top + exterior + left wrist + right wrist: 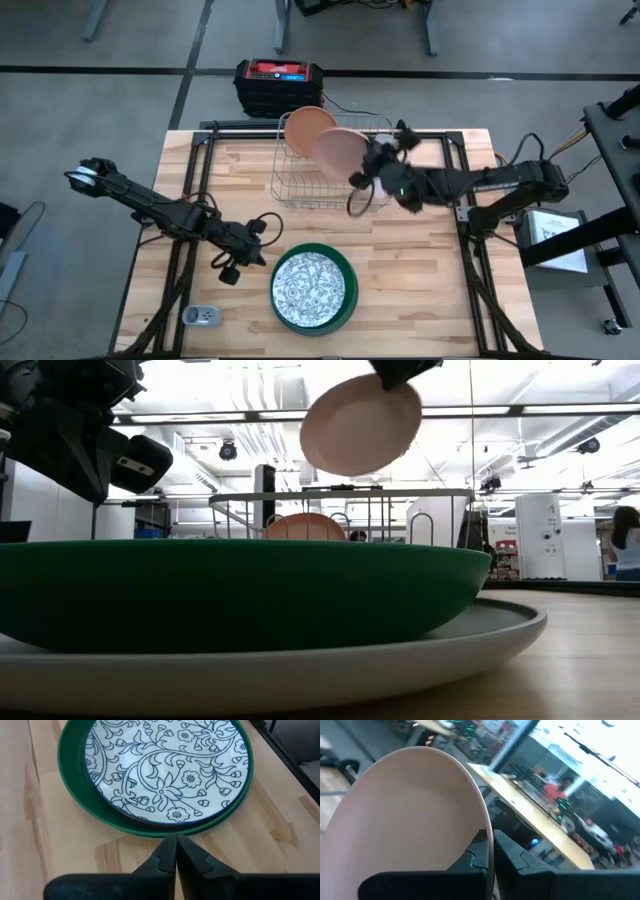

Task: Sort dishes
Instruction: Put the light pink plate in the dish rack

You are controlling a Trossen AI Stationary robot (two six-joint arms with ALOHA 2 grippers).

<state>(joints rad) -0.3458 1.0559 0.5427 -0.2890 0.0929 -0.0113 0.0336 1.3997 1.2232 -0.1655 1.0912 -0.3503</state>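
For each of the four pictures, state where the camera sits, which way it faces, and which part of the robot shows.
High view: overhead, looking straight down; both arms, the wire rack, the stacked plates.
Low view: at table-top height, looking level across the dark green plate; the pink plate is held up above the rack.
Left wrist view: past the shut left gripper at the patterned plate.
Right wrist view: past the right gripper, shut on the pink plate's rim.
Shared: high, low and right wrist views all show the pink plate.
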